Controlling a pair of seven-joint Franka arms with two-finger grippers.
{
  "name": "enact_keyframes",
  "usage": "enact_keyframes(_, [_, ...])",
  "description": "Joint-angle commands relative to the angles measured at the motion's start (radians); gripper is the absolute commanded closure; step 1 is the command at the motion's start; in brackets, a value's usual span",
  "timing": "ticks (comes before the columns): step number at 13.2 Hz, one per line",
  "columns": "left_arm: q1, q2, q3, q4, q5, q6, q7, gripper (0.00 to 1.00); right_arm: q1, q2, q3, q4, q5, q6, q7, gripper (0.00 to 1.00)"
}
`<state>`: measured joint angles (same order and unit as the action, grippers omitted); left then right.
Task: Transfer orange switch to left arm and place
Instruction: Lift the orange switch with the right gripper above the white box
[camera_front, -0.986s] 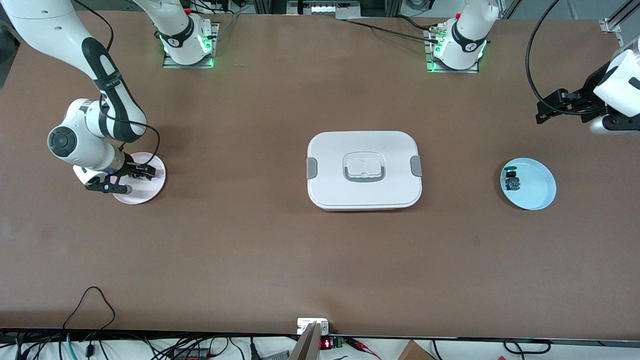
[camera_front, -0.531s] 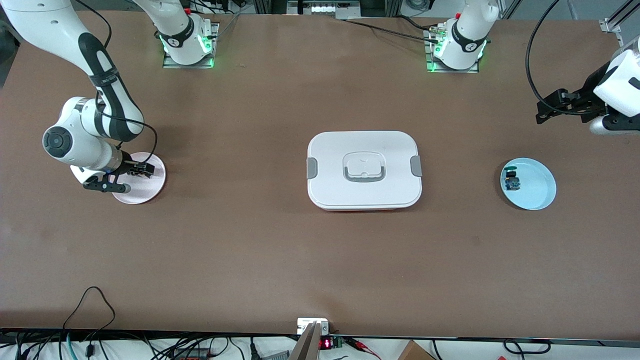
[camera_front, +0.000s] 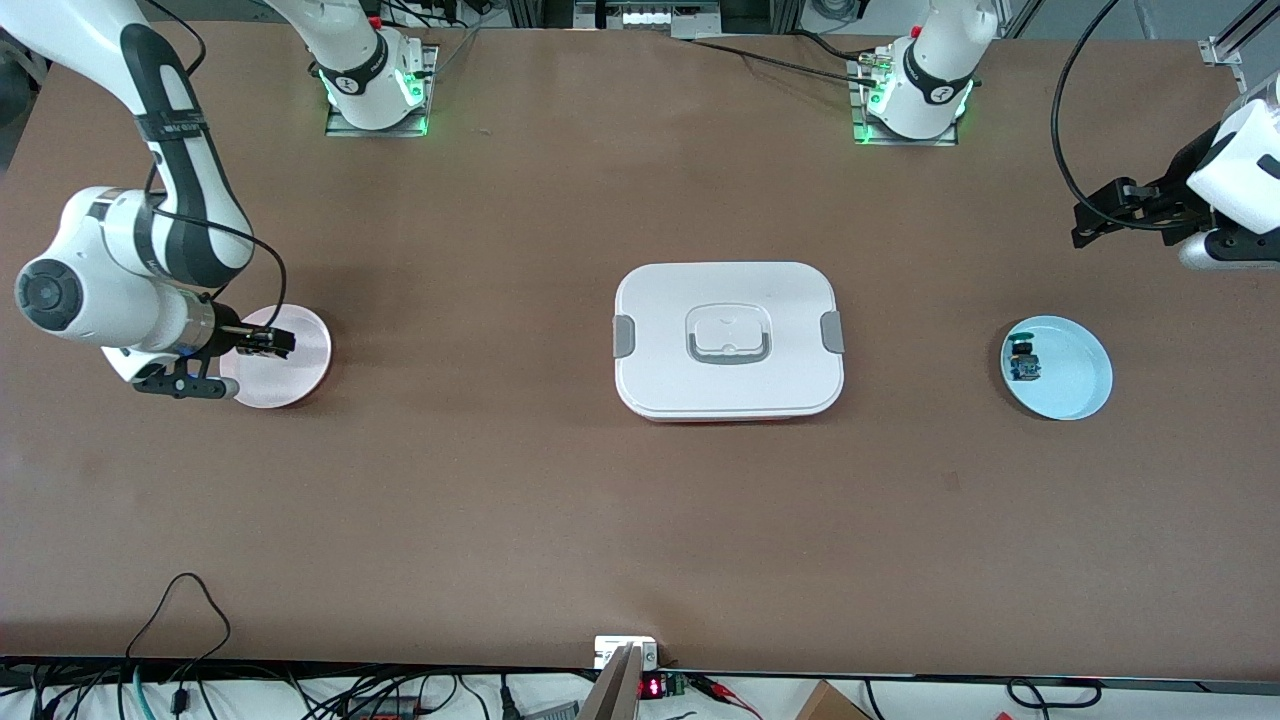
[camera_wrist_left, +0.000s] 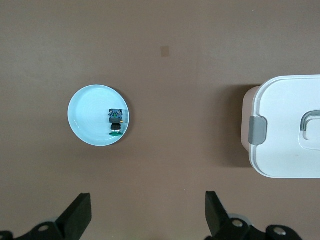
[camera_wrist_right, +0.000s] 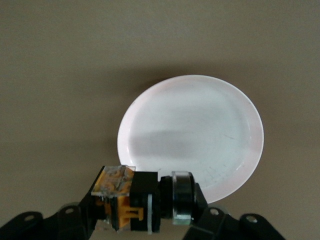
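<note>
My right gripper (camera_front: 268, 342) hangs above the pink plate (camera_front: 295, 365) at the right arm's end of the table, shut on the orange switch (camera_wrist_right: 142, 200). The switch is a small black cylinder with orange parts and a clear cap, lying crosswise between the fingers above the plate's rim (camera_wrist_right: 200, 125). The white box (camera_front: 729, 339) with grey side clips sits at the table's middle; its corner (camera_wrist_left: 285, 125) shows in the left wrist view. My left gripper (camera_front: 1085, 220) waits open, high above the left arm's end of the table, its fingers (camera_wrist_left: 80, 212) wide apart with nothing between them.
A light blue plate (camera_front: 1070, 370) lies at the left arm's end of the table, with a small blue-and-green component with a black knob (camera_front: 1023, 360) in it; both show in the left wrist view (camera_wrist_left: 116, 120). Cables run along the table's near edge.
The right arm has lifted and drawn toward its end of the table, carrying the switch up off the pink plate. The left arm has not moved.
</note>
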<state>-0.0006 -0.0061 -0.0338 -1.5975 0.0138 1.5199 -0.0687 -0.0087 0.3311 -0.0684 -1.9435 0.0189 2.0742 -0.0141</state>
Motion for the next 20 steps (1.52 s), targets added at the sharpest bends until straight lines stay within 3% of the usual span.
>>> enact_keyframes(1, [0.005, 0.009, 0.002, 0.025, -0.012, -0.02, 0.012, 0.0, 0.033, -0.01, -0.001, 0.101, 0.018, -0.106, -0.015, 1.0])
enact_keyframes(6, [0.004, 0.009, 0.002, 0.027, -0.012, -0.02, 0.01, 0.0, 0.084, -0.101, 0.009, 0.155, 0.018, -0.152, -0.139, 1.0])
enact_keyframes(10, [0.002, 0.009, 0.0, 0.056, -0.012, -0.043, -0.003, 0.0, 0.131, -0.107, 0.018, 0.277, 0.019, -0.204, -0.222, 1.0])
enact_keyframes(15, [-0.004, 0.002, -0.006, 0.086, -0.003, -0.072, 0.004, 0.0, 0.142, -0.13, 0.11, 0.357, 0.024, -0.235, -0.268, 1.0])
enact_keyframes(20, [-0.009, 0.002, -0.008, 0.096, -0.011, -0.078, 0.007, 0.0, 0.183, -0.193, 0.128, 0.36, 0.189, -0.279, -0.375, 1.0])
